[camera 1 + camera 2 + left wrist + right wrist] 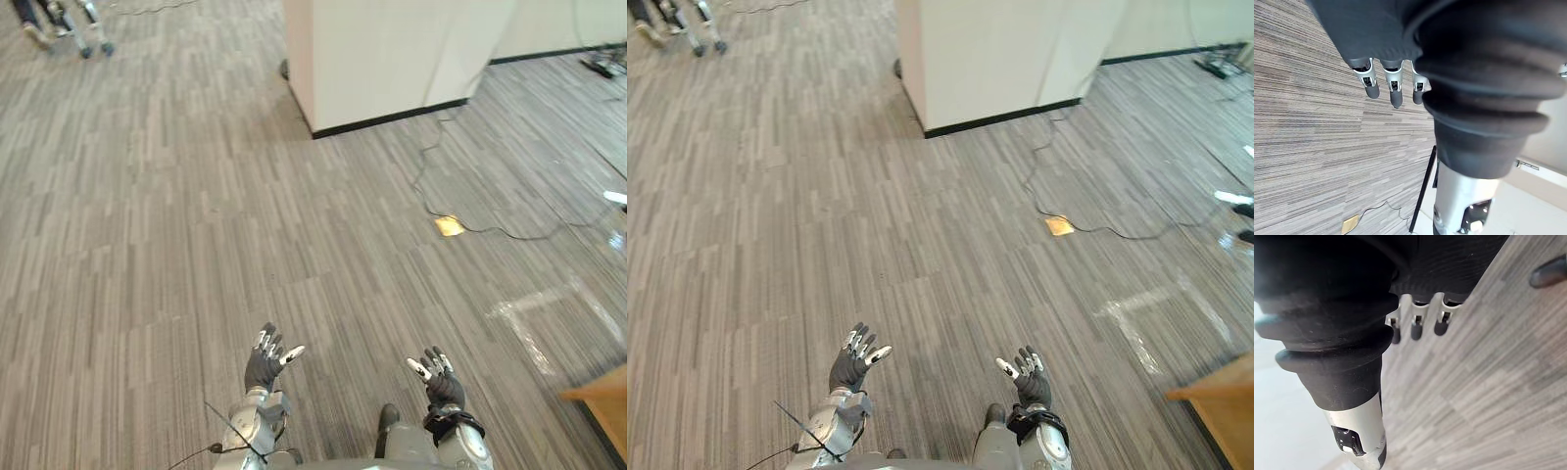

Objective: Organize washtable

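My left hand (265, 364) hangs low over the grey striped carpet with its fingers (1394, 87) straight and spread, holding nothing. My right hand (441, 384) is raised the same way a little to the right, its fingers (1415, 325) straight and empty. A light wooden table corner (600, 397) juts in at the lower right edge. No washtable items show near either hand.
A white wall block with a black baseboard (392, 59) stands ahead at the centre. A cable runs across the carpet to a brass floor outlet (449, 226). White tape marks (534, 318) lie on the floor at the right. A person's legs (59, 24) show far left.
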{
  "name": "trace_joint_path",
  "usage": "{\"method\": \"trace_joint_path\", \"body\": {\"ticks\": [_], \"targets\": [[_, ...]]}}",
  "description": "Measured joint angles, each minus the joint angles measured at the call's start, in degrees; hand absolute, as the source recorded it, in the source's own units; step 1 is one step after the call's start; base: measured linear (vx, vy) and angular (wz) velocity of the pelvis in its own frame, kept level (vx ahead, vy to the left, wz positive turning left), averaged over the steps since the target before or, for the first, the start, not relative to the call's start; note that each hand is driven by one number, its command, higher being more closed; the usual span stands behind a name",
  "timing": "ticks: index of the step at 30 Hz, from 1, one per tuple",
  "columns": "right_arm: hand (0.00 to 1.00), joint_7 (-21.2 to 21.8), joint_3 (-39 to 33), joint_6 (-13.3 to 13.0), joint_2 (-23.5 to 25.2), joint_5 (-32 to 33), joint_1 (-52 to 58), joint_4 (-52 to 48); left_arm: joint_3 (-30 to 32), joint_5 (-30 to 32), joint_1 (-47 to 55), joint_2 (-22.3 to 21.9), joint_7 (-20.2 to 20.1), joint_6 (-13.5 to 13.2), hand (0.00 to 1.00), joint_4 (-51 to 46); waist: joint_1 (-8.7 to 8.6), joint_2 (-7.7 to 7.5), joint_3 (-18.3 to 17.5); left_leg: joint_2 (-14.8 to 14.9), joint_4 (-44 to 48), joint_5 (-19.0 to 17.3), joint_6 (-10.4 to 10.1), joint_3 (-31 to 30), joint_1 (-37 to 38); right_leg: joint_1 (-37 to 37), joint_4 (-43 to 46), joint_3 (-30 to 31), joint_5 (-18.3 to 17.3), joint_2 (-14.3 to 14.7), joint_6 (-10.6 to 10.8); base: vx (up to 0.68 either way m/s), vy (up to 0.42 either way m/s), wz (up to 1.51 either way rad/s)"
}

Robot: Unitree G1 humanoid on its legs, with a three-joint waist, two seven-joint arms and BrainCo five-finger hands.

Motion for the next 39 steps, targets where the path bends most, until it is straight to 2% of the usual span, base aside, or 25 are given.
{"method": "trace_joint_path", "body": {"ticks": [4,5,6,7,8,10,12,13,14,15,16,18,20,22,23,25,27,29,30,31,32,33,35,37,39], "targets": [[0.00,-0.2,-1.6,0.0,0.2,-0.4,1.4,-1.6,-1.4,0.0,-4.4,1.2,-1.0,0.0,0.00,0.2,-2.85,-1.10,1.9,-1.1,-3.6,-0.5,0.3,-5.1,6.3,-4.2,-22.4,0.4,10.2,2.1,1.3,0.60,-0.069,0.93],[0.00,-0.2,-1.5,0.0,0.2,-0.7,1.7,-1.6,-1.7,0.0,-4.5,1.2,-1.0,0.0,0.00,0.3,-2.89,-1.54,2.0,-1.4,-2.9,-0.7,0.1,-5.1,7.3,-4.3,-23.7,0.1,10.6,2.0,0.7,0.61,-0.150,0.83],[0.00,-0.2,-1.4,0.1,-0.2,-0.8,2.8,-1.6,-2.3,-0.1,-4.5,0.5,-1.1,0.0,0.00,0.8,-3.14,-1.74,1.6,-0.9,-1.1,-1.7,-1.7,-5.1,9.7,-3.9,-22.5,1.1,15.9,1.9,-2.3,0.66,-0.159,0.66],[0.00,-0.3,-1.4,0.1,-0.6,-0.8,2.8,-1.6,-2.4,-0.1,-4.8,-0.5,-1.0,0.0,0.00,2.0,-3.27,0.16,1.5,0.3,1.0,-1.4,-2.3,-4.5,10.0,-4.4,-18.3,0.7,19.2,2.0,-3.8,0.67,-0.167,0.57],[0.00,-0.3,-2.0,0.1,-1.1,-0.8,1.9,-1.6,-2.4,-0.1,-4.9,-2.0,-1.0,0.0,0.00,3.0,-2.87,2.28,1.6,1.5,3.7,0.4,-5.3,-3.6,9.6,-5.2,-13.4,-0.2,17.2,2.3,-4.5,0.70,-0.198,0.26],[0.00,-0.3,-2.9,0.2,-1.3,-0.8,0.4,-2.1,-2.5,-0.4,-5.5,-3.4,-1.0,0.0,0.00,4.1,-3.02,3.57,1.5,3.0,14.0,11.5,-9.5,-0.9,5.6,-3.8,-7.7,-1.9,10.8,1.8,-6.0,0.73,-0.297,0.20],[0.00,-0.3,-2.5,0.2,-1.8,-0.7,1.0,-3.5,-1.8,-2.4,-5.5,-4.4,-1.0,0.0,0.00,5.2,-2.76,3.39,1.7,5.2,24.8,32.2,-13.1,1.6,1.5,3.5,-10.2,-2.9,6.5,3.5,-6.6,0.77,-0.314,-0.07],[0.00,-0.4,-2.4,0.1,-1.6,-0.6,0.8,-4.4,-1.6,-3.3,-4.9,-4.6,-1.1,-0.3,0.00,5.8,-2.56,4.30,2.3,9.6,39.0,31.5,-14.2,2.8,-3.7,9.8,-14.7,-2.8,5.3,6.3,-7.6,0.77,-0.238,-0.35],[0.00,-0.8,-2.6,0.0,-1.5,-0.5,0.5,-4.8,-1.4,-3.7,-5.0,-4.5,-1.0,-0.2,0.00,5.9,-2.49,4.60,2.5,11.7,46.8,27.1,-11.3,3.8,-6.8,12.8,-17.0,-2.7,4.2,7.8,-8.6,0.68,-0.162,-0.52],[0.00,-1.8,-2.5,-0.1,-1.6,0.0,0.0,-5.3,-0.7,-4.6,-4.8,-4.5,-0.9,-0.2,0.00,6.0,-2.01,3.73,3.1,13.3,55.3,19.7,-5.8,6.8,-11.2,18.6,-20.0,-0.9,2.8,9.6,-9.1,0.61,-0.126,-0.80],[0.00,-2.4,-2.3,-0.2,-1.7,0.2,-0.5,-5.6,0.8,-4.6,-4.3,-4.5,-0.8,-0.1,0.00,5.9,-0.45,1.76,3.7,13.6,56.2,13.7,-2.3,11.7,-14.7,24.0,-23.0,1.9,1.9,9.6,-9.2,0.59,-0.095,-0.96],[0.00,-2.6,-2.2,-0.3,-2.1,0.5,-1.5,-5.6,2.6,-4.7,-3.4,-4.4,-0.7,-0.4,0.00,5.6,1.04,0.14,3.4,14.0,50.0,8.3,-2.0,18.1,-21.7,29.6,-27.3,5.4,0.9,8.8,-8.9,0.60,0.004,-1.16],[0.00,-2.5,-2.0,-0.3,-2.9,0.5,-2.4,-5.7,3.2,-5.2,-1.8,-4.4,-0.6,-0.4,0.00,4.7,1.41,-0.05,3.4,13.6,32.7,8.6,-3.1,21.3,-26.3,33.2,-29.3,8.2,-1.3,7.7,-7.4,0.62,0.119,-1.03],[0.00,-2.5,-2.0,-0.2,-3.5,0.5,-1.7,-5.9,3.6,-5.3,1.2,-5.5,-0.6,-0.3,0.00,0.8,1.51,0.54,2.9,11.8,5.0,13.9,-10.2,22.4,-28.5,38.4,-30.0,10.4,-5.5,6.2,-4.9,0.78,0.299,-0.73],[0.00,-2.5,-2.0,-0.2,-3.6,0.5,-1.2,-6.0,3.7,-5.3,1.7,-5.7,-0.6,-0.3,0.00,-0.3,1.61,0.94,2.6,12.0,2.8,13.9,-10.2,22.3,-29.9,39.6,-30.1,10.6,-6.7,6.1,-4.0,0.94,0.475,-0.64],[0.00,-2.4,-0.7,0.2,-3.0,0.3,-1.1,-5.4,5.7,-5.2,2.5,-6.0,-0.1,-0.3,0.00,-1.8,2.35,-0.83,0.3,10.8,8.7,23.9,-1.9,21.7,-31.7,42.1,-28.6,10.3,-8.0,2.2,-1.3,0.89,0.476,-0.53],[0.00,-2.2,1.7,0.1,-2.2,0.3,-1.9,-5.3,8.2,-5.1,2.5,-5.2,0.1,-0.3,0.00,-3.0,2.15,-3.81,-0.4,9.0,15.0,20.7,2.1,21.8,-32.1,40.6,-22.3,9.9,-6.8,-1.5,-0.7,0.72,0.389,-0.22],[0.00,-1.2,4.6,0.1,-0.9,0.2,-3.3,-4.5,11.3,-4.9,3.3,-4.5,0.6,-0.4,0.00,-4.2,2.97,-5.45,-1.8,9.4,24.8,13.1,3.3,22.0,-31.3,35.9,-8.1,11.7,0.4,-3.3,-1.0,0.84,0.446,-0.22],[0.00,-0.7,4.9,0.1,0.2,0.2,-4.6,-3.4,11.7,-4.6,3.2,-3.5,0.7,-0.3,0.00,-4.1,3.26,-5.39,-1.7,10.2,29.1,10.9,4.3,21.9,-30.4,34.4,-1.6,11.7,7.3,-3.2,0.3,0.74,0.391,0.02],[0.00,-0.1,4.9,0.1,1.8,0.5,-5.1,-2.4,11.6,-4.5,2.8,-2.2,0.7,-0.4,0.00,-4.2,3.39,-5.02,-1.8,8.1,26.9,6.5,3.4,20.8,-25.7,30.6,9.4,12.3,14.2,-3.4,4.5,0.73,0.360,0.19],[0.00,-0.1,5.4,0.0,2.2,0.6,-5.8,-1.8,11.8,-4.4,2.0,-1.3,0.8,-0.5,0.00,-4.3,3.45,-5.26,-2.1,5.8,22.9,2.5,1.3,18.8,-21.5,26.4,20.2,12.8,11.9,-2.5,6.0,0.83,0.358,0.50],[0.00,-0.2,6.3,0.1,2.4,0.7,-6.9,-1.0,11.8,-4.2,0.7,0.2,1.6,-0.5,0.00,-3.6,3.07,-6.62,-2.4,2.9,20.5,1.6,1.8,18.5,-17.7,20.4,31.2,13.0,6.9,-2.5,3.0,0.55,0.158,0.50],[0.00,-0.1,6.3,0.1,1.9,0.8,-7.0,-1.0,11.4,-4.0,-0.6,0.2,2.4,-0.6,0.00,-3.2,1.74,-4.89,-1.5,0.7,13.8,0.7,0.8,16.6,-9.2,14.1,35.5,6.9,-0.1,-1.8,-4.0,0.69,0.117,0.52],[0.00,0.0,6.0,-0.1,0.2,0.3,-5.2,-1.8,9.1,-3.9,-2.3,0.3,2.7,-0.9,0.00,-1.9,-1.43,-0.50,-1.0,1.4,5.3,1.9,-0.5,13.4,0.3,7.3,27.0,-0.4,-6.6,1.7,-5.8,0.86,0.099,0.90],[0.00,0.0,4.1,0.1,0.0,0.3,-2.1,-1.6,6.8,-3.8,-7.1,0.3,2.7,-2.0,0.00,0.6,-4.07,-0.73,-0.8,1.2,5.0,2.1,-0.7,9.1,3.5,1.1,7.6,2.6,-4.8,3.2,-2.2,0.81,-0.100,1.42]]}}
